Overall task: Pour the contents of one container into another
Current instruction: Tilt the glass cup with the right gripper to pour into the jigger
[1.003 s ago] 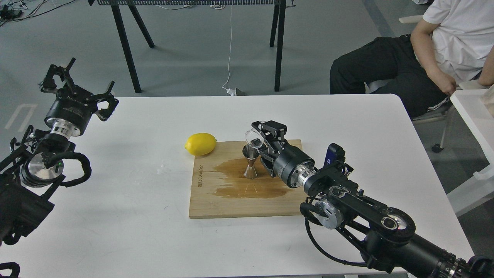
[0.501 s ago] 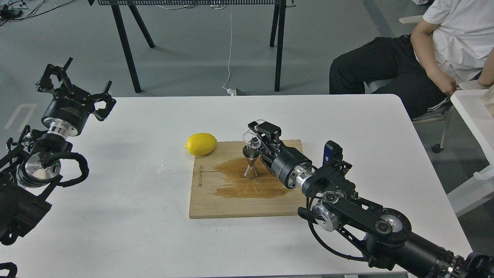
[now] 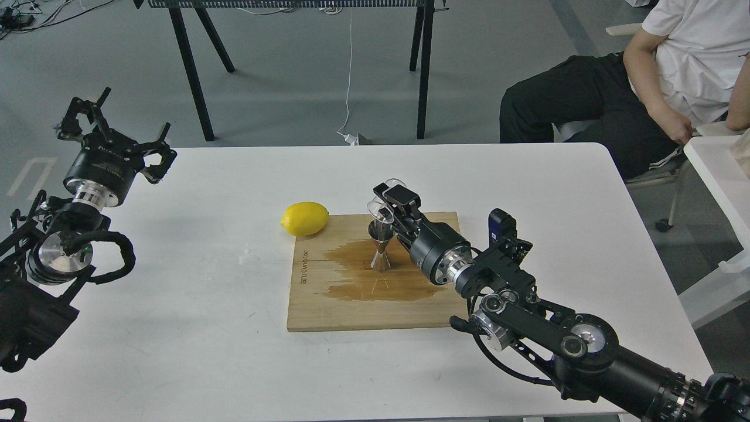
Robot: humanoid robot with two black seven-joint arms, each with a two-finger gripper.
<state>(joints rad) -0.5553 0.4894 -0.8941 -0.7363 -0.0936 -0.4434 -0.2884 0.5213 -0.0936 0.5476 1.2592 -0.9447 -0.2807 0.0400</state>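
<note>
A shiny steel hourglass jigger (image 3: 381, 248) stands upright on a wooden board (image 3: 328, 305), in the middle of a brown wet stain. My right gripper (image 3: 388, 202) is shut on a small clear cup (image 3: 378, 210), which is tipped steeply with its mouth right over the jigger's top cone. Its contents are too small to make out. My left gripper (image 3: 111, 126) hangs open over the table's far left edge, far from both containers, with nothing between its fingers.
A yellow lemon (image 3: 304, 218) lies on the white table (image 3: 205, 328) just off the board's far left corner. A seated person (image 3: 644, 76) is beyond the table's far right corner. Black table legs (image 3: 193, 70) stand on the floor behind.
My right gripper has rolled further and shifted slightly left, tipping the clear cup more steeply over the jigger. The left arm drifted a little left, then held.
</note>
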